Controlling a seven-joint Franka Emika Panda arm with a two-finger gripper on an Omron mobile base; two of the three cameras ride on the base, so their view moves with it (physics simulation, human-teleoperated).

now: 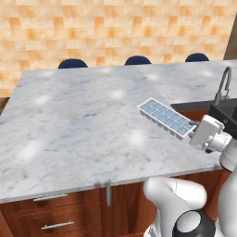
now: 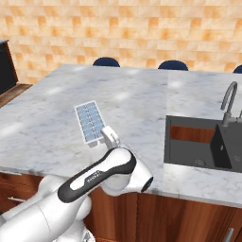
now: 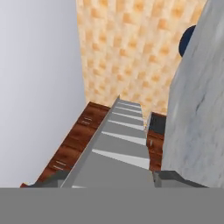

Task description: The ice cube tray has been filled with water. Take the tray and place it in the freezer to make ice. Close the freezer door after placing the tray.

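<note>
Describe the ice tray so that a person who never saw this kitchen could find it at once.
Look at the marble island with the dark sink set in it. Near its front edge, beside the sink, the hand holds the tray by one short end, lifted above the counter. It is a flat white rectangle with pale blue square cells in rows.

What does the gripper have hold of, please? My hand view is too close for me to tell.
Observer: The gripper is shut on the near end of the ice cube tray.
Operator: Is the tray off the counter?
Observer: It looks lifted above the marble counter, cells facing up.
Operator: What lies to the right?
Observer: A dark sink with a curved faucet.
</note>
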